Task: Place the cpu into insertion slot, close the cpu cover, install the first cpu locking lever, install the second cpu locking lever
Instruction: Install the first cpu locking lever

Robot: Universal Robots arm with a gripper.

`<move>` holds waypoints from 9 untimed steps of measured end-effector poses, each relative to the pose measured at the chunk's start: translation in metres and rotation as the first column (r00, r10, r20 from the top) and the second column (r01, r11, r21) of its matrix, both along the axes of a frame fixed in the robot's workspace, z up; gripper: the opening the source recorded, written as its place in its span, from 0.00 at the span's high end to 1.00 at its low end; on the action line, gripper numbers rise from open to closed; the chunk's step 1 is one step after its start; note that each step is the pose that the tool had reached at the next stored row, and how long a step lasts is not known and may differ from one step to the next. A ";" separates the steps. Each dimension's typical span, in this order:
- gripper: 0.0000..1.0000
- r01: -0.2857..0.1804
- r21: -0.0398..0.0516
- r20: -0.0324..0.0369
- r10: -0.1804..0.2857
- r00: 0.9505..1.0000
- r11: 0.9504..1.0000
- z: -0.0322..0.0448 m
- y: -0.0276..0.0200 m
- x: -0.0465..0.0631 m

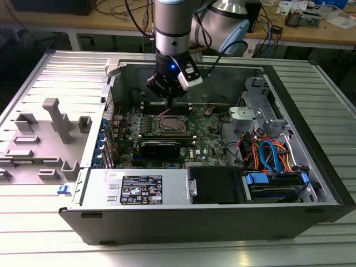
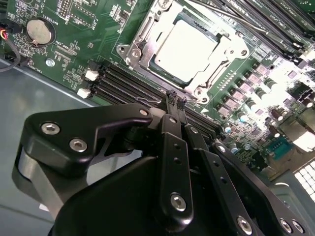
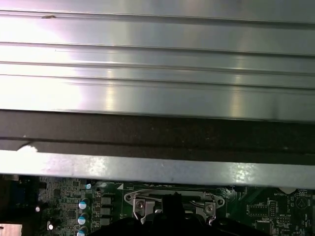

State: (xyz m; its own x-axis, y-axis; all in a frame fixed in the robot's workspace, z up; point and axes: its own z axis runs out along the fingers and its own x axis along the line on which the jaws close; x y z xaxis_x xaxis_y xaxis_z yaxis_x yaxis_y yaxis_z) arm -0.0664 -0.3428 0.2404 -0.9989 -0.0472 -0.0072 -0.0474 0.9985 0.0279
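Gripper (image 2: 176, 100) with fingers pressed together, nothing between them; fingertips (image 2: 171, 97) sit just beside one edge of the cpu socket (image 2: 197, 91), over the black memory slots (image 2: 125, 84) that run along that edge. Cannot tell if the tips touch anything. The cpu (image 2: 184, 45) lies flat in the socket, silvery top showing through the cut-out of the cpu cover (image 2: 142, 46). The cover lies down flat around the chip. In the exterior view the gripper (image 1: 169, 99) hangs above the socket and the cpu (image 1: 170, 123), inside the open computer case (image 1: 222, 217). A coin cell battery (image 2: 39, 30) sits on the green motherboard (image 2: 74, 54), well apart from the socket.
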 end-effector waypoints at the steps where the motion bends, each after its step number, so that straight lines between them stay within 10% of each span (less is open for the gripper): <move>1: 0.89 0.000 0.000 0.000 0.000 1.000 1.000 -0.0005 0.0002 0.001; 9: 0.89 0.000 0.000 0.000 0.000 1.000 1.000 -0.0021 0.0042 0.000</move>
